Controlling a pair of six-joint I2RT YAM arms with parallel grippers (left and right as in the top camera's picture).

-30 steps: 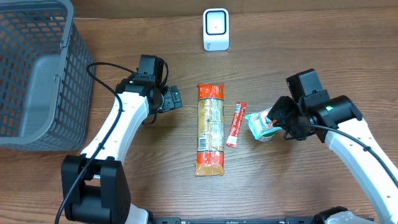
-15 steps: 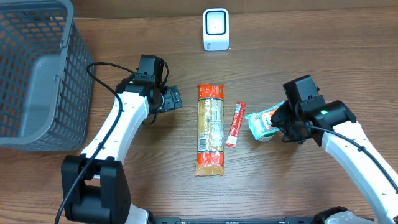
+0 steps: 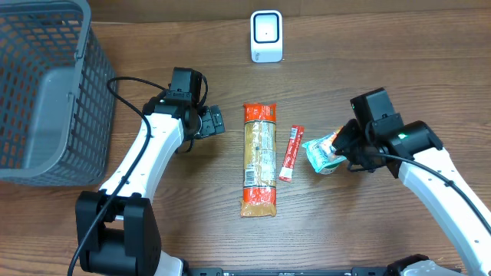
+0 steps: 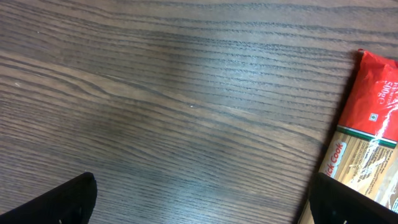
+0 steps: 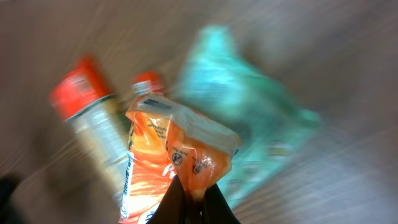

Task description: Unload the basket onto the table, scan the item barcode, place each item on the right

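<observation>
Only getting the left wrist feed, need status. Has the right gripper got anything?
Observer: Yes. The right gripper is shut on the edge of an orange packet.
Operator: Where's the scanner? Can't see it here.
Observer: The scanner sits beyond the far end of the pasta pack, a little right of its line.
</observation>
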